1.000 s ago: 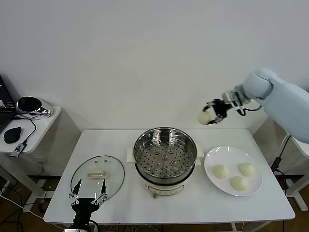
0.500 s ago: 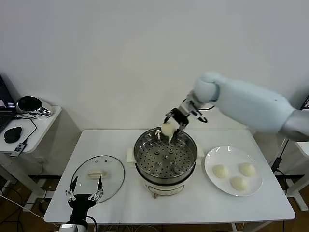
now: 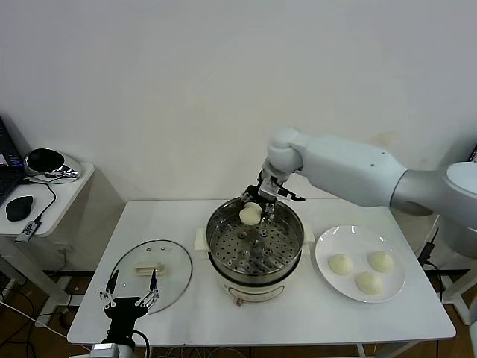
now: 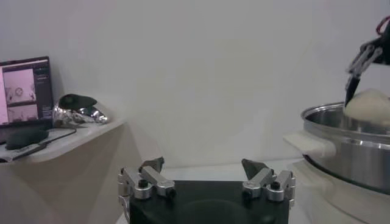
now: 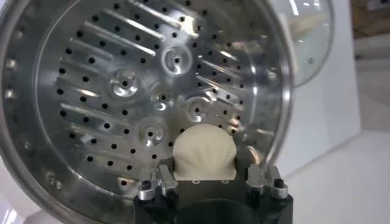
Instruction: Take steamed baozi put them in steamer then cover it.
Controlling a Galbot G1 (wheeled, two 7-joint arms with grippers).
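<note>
At the near edge of the bench (image 3: 186, 317) the left gripper (image 3: 128, 302) waits raised, its jaws spread wide and empty, just in front of the glass lid (image 3: 150, 270) that lies flat with its cream handle up. Beyond it, mid-bench, stands the steamer (image 3: 255, 246), its perforated tray bare of buns. To its right the white plate (image 3: 360, 263) carries three steamed baozi (image 3: 367, 271), well apart from the pot's rim.

Farther back, the right gripper (image 3: 257, 211) hangs over the rear part of the steamer, jaws closed on the fourth bun (image 3: 250, 215). A second ago this arm was high and off to the right, above the plate's far side; since then it has swung across and come down, so the bun now sits at about rim height over the tray. The wrist camera shows the bun (image 5: 203, 152) pinched between the jaws with the tray's holes directly beneath; whether it already touches the metal is hard to say from these angles, though it appears to be a little above.

Transport is done, then, and release looks like the step in hand: lower slightly, open, withdraw. Three buns and the lid remain, so the task is early. The main risk I'd judge is the bun sticking to a finger or rolling towards the tray's wall when let go
</note>
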